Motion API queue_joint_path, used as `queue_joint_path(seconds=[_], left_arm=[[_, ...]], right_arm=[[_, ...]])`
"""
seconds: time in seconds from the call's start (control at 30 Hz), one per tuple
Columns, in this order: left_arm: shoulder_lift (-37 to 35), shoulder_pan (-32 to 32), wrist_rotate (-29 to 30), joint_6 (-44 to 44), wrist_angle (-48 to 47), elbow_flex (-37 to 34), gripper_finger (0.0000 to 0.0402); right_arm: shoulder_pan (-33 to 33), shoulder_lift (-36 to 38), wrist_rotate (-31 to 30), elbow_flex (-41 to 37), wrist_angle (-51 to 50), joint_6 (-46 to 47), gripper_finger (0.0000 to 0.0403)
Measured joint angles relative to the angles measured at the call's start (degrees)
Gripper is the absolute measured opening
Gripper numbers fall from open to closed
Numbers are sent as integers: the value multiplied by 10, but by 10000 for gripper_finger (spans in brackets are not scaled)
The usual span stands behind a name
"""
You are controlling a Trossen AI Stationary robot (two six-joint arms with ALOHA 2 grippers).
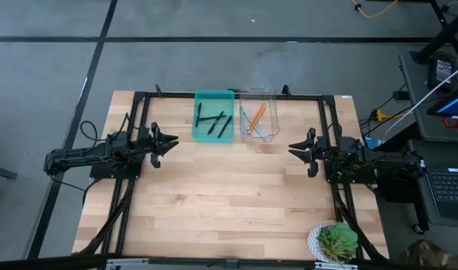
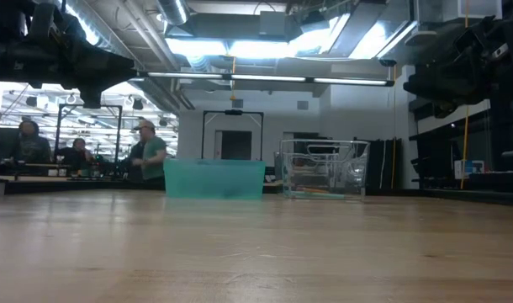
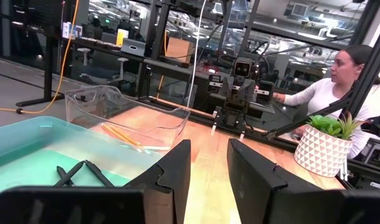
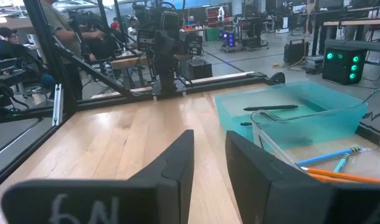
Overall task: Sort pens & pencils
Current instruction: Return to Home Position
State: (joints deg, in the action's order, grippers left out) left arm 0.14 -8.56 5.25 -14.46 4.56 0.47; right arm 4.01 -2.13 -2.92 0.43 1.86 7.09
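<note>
Thin black stick pens (image 1: 214, 122) in teal plastic bin (image 1: 214, 94), orange/blue pencils (image 1: 253, 120) in clear bin (image 1: 259, 88): light, stiff, roll-prone; pinch mid-shaft. The left gripper (image 1: 169, 144) & right gripper (image 1: 296, 148) are parked, fingers spread, empty.

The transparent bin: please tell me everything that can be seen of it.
The transparent bin looks like clear, glossy plastic: a rectangular box with rounded corners, a flared rim and no lid. It stands upright on the wooden table at its far edge, close beside the teal bin; they do not touch. Orange and light-blue pencils lie slanted on its floor. The left gripper and the right gripper are open and well apart from it.
</note>
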Motion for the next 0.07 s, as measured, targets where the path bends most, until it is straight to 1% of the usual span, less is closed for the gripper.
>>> queue_joint_path(seconds=[0.07], left_arm=[[0, 0, 0, 0, 0, 0, 98]], right_arm=[[0, 0, 0, 0, 0, 1, 94]])
